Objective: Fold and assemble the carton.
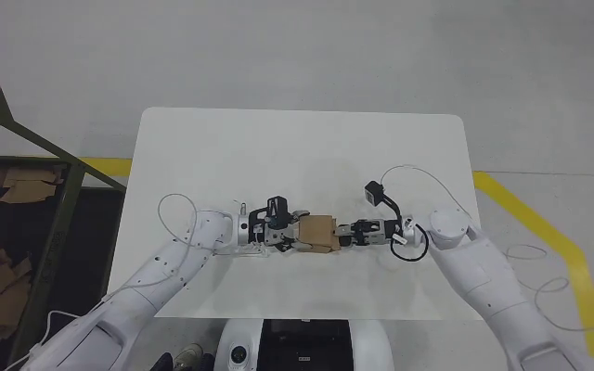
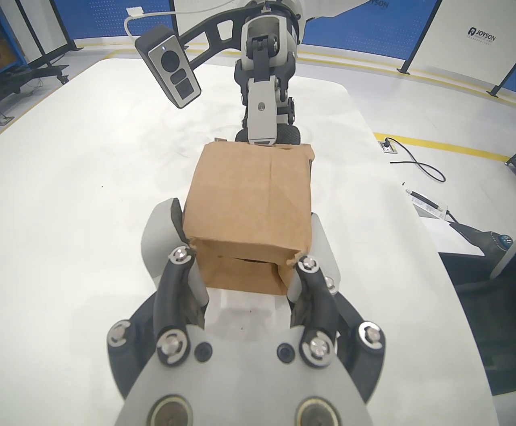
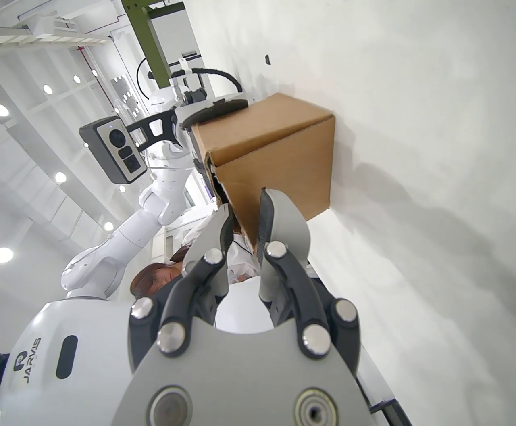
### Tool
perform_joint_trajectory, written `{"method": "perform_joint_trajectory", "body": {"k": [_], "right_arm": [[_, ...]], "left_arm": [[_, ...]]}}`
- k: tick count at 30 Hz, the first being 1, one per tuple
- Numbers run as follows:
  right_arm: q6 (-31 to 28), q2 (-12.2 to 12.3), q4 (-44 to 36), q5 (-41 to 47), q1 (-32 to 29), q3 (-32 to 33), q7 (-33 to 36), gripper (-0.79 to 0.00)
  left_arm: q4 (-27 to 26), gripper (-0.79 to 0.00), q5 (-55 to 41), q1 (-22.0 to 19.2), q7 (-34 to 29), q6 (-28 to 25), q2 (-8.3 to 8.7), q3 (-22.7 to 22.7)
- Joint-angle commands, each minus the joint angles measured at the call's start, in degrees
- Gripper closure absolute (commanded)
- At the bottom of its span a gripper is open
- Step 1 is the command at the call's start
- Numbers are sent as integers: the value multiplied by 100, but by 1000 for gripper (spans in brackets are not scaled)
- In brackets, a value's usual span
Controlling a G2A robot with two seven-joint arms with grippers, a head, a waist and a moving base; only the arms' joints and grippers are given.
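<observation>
You have the carton (image 1: 320, 234) near the middle of the tabletop, the left claw (image 2: 242, 242) clamped across one open end to steady it while the right claw (image 3: 246, 209) pinches the opposite wall, probably to square it.

White table (image 1: 278, 148), grey floor (image 1: 278, 46) with yellow line (image 1: 524, 216), blue wall panels (image 2: 346, 34), round ceiling lights (image 3: 60, 176)
</observation>
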Motion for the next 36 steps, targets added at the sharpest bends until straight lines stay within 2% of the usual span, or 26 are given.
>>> {"method": "perform_joint_trajectory", "body": {"k": [1, 14, 21, 36], "right_arm": [[11, 0, -16, 7, -3, 7, 12, -102], [117, -75, -48, 61, 50, -110, -99, -92], [53, -37, -1, 112, -25, 32, -34, -175], [5, 65, -282, 25, -400, 224, 95, -111]], "left_arm": [[-22, -483, 5, 10, 6, -3, 2, -2], [-58, -493, -32, 4, -49, -33, -19, 29], [6, -499, -54, -18, -44, -36, -24, 12], [-14, -486, -92, 1, -92, -44, -17, -40]]}}
